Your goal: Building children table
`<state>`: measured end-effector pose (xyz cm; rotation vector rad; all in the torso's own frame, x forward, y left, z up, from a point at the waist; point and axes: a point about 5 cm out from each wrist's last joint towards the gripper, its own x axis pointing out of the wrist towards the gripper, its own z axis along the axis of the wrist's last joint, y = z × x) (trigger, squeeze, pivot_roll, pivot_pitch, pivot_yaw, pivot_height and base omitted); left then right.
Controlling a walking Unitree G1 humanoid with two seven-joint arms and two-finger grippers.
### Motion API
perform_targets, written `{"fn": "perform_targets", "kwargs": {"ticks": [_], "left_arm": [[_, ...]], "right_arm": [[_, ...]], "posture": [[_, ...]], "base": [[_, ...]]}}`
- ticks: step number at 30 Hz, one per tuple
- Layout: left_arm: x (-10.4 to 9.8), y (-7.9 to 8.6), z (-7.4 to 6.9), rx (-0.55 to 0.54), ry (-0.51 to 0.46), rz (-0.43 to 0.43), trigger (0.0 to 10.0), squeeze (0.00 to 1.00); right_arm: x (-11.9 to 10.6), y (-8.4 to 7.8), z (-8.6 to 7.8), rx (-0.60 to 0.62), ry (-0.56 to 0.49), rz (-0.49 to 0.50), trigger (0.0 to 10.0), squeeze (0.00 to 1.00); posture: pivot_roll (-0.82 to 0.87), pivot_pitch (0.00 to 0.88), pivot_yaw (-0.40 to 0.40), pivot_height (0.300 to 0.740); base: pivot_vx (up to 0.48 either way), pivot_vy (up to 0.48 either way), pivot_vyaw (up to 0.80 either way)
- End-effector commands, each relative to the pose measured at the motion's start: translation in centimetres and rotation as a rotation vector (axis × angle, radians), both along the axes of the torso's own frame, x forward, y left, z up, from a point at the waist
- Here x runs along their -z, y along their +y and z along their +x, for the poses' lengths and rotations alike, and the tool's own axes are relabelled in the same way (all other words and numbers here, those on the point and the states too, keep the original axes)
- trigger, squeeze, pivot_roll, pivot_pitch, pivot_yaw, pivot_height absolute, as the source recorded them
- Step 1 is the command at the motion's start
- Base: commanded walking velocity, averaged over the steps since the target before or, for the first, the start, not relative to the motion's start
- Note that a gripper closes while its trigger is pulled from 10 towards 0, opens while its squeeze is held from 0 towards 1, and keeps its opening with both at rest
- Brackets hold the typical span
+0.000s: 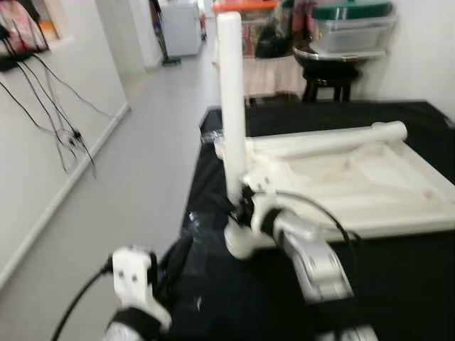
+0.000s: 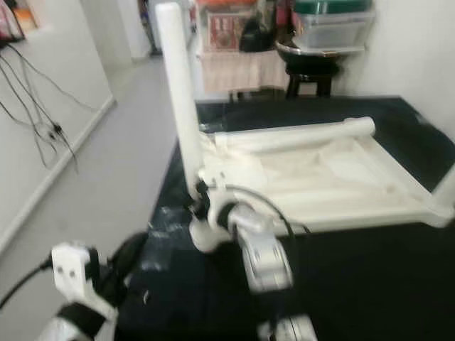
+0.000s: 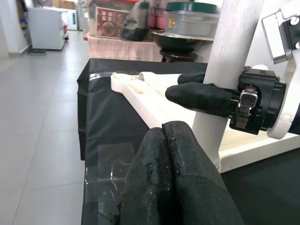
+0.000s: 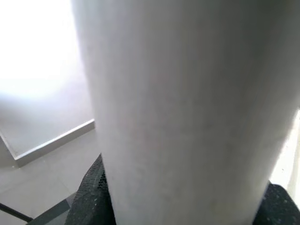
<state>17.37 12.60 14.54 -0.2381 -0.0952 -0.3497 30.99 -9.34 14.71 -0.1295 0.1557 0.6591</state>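
Note:
A white children's table top (image 1: 355,177) lies upside down on a black-covered table (image 1: 398,284). One white leg (image 1: 231,106) stands upright at its near left corner. My right gripper (image 1: 240,206) is shut on that leg low down; a black fingertip (image 3: 201,96) presses its side, and in the right wrist view the leg (image 4: 187,117) sits between the pads. A second white leg (image 1: 327,138) lies along the top's far edge. My left gripper (image 3: 168,154) hovers at the table's near left edge, just short of the upright leg, shut with nothing in it.
The black table's left edge drops to a grey tiled corridor floor (image 1: 142,156). Cables (image 1: 64,128) hang on the left wall. Behind the table stand a dark stool (image 1: 330,74) and a shelf with plastic boxes (image 1: 352,25).

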Motion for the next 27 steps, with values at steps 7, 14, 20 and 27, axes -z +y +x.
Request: {"fn": "perform_targets", "kwargs": {"ticks": [7, 14, 20, 27], "left_arm": [[0.3, 0.5, 0.2, 0.003, 0.02, 0.043, 10.0, 0.0], [0.6, 0.3, 0.3, 0.009, 0.031, 0.063, 10.0, 0.0], [0.8, 0.3, 0.5, 0.01, 0.035, 0.067, 10.0, 0.0], [0.8, 0.2, 0.5, 0.009, 0.039, 0.074, 10.0, 0.0]], "right_arm": [[1.7, -0.2, 0.4, -0.013, 0.089, -0.01, 10.0, 1.0], [-1.9, 1.7, 1.1, -0.329, -0.048, 0.212, 10.0, 1.0], [-3.7, 1.4, 1.7, -0.689, -0.078, 0.142, 10.0, 0.0], [-4.4, 2.8, 3.4, -0.851, -0.015, 0.159, 0.8, 0.0]], "posture": [[0.02, 0.004, 0.068, 0.74], [0.03, 0.0, 0.074, 0.74], [0.03, 0.0, 0.076, 0.74], [0.04, 0.0, 0.086, 0.74]], "base": [[0.0, 0.0, 0.0], [0.0, 0.0, 0.0], [0.0, 0.0, 0.0], [0.0, 0.0, 0.0]]}}
